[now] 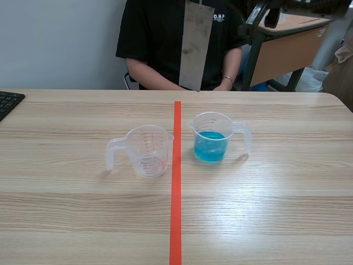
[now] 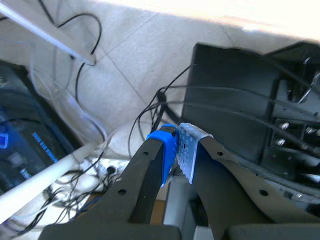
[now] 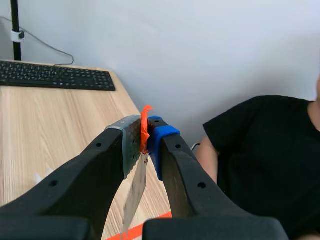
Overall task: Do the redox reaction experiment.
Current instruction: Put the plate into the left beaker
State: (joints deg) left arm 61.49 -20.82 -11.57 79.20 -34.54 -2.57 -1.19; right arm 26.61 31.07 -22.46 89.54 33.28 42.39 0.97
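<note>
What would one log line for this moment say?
right claw: shut on metal strip, held up | left claw: shut, over floor | blue-liquid cup: right of tape line | empty cup: left of tape line

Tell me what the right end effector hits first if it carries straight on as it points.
Beyond its metal strip, probably the white wall, passing close by the person's sleeve; depth is unclear.

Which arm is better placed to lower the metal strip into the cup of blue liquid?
Right. The right gripper is shut on the metal strip, which hangs just beyond the cup of blue liquid. The left gripper is shut on nothing and faces the floor.
</note>
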